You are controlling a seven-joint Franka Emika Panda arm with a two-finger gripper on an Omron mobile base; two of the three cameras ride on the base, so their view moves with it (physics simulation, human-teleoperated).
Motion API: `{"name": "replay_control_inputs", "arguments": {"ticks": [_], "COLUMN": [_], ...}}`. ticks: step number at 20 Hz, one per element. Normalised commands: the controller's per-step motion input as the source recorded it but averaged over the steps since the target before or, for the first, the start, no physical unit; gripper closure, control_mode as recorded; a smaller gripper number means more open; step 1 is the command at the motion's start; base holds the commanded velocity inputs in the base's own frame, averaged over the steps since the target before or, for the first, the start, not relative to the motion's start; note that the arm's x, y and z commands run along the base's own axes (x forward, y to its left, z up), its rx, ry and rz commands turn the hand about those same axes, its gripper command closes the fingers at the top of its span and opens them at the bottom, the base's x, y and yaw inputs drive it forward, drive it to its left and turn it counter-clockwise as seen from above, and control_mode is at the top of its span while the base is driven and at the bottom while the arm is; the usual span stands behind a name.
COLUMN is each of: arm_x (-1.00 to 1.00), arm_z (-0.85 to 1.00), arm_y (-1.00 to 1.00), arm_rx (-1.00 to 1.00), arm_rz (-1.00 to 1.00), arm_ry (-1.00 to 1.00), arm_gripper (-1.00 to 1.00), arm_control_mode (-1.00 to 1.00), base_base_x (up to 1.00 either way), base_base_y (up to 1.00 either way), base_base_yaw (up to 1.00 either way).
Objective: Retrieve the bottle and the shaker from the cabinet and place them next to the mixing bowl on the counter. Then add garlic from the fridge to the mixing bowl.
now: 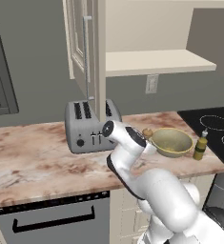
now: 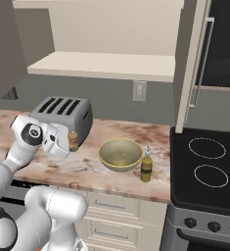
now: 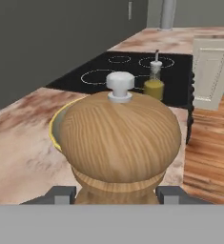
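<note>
My gripper (image 3: 116, 195) is shut on the brown wooden shaker (image 3: 120, 138), whose pale knob top points up. In the right base view the shaker (image 2: 73, 140) hangs low over the counter (image 2: 87, 169), between the toaster and the mixing bowl (image 2: 120, 154). The olive-yellow bottle (image 2: 146, 165) stands upright on the counter just right of the bowl. The cabinet (image 1: 85, 43) above is open, its beige shelf (image 1: 156, 62) bare. The garlic and the fridge are out of view.
A silver toaster (image 1: 92, 125) stands close behind the hand. The black stovetop (image 2: 209, 166) borders the counter to the right of the bottle. The open cabinet door (image 2: 195, 63) hangs over the counter's right end. A wall outlet (image 2: 139, 90) sits behind the bowl.
</note>
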Motion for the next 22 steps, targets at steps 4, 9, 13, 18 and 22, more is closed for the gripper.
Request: {"name": "replay_control_inputs", "arguments": {"ticks": [4, 9, 13, 18, 22], "arm_x": [0.02, 0.03, 0.00, 0.00, 0.02], "arm_z": [-0.21, -0.04, 0.00, 0.00, 0.00], "arm_y": [-0.03, -0.19, -0.27, -0.35, -0.29], "arm_rx": [0.00, 0.00, 0.00, 0.00, 0.00], "arm_rz": [-0.13, -0.07, 0.00, 0.03, 0.05], "arm_ry": [0.00, 0.01, 0.00, 0.00, 0.00], "arm_gripper": [1.00, 1.00, 1.00, 1.00, 1.00], "arm_control_mode": [-1.00, -1.00, -1.00, -1.00, -1.00], "base_base_x": [0.00, 0.00, 0.00, 0.00, 0.00], "base_base_y": [0.00, 0.00, 0.00, 0.00, 0.00], "base_base_yaw": [0.00, 0.00, 0.00, 0.00, 0.00]}}
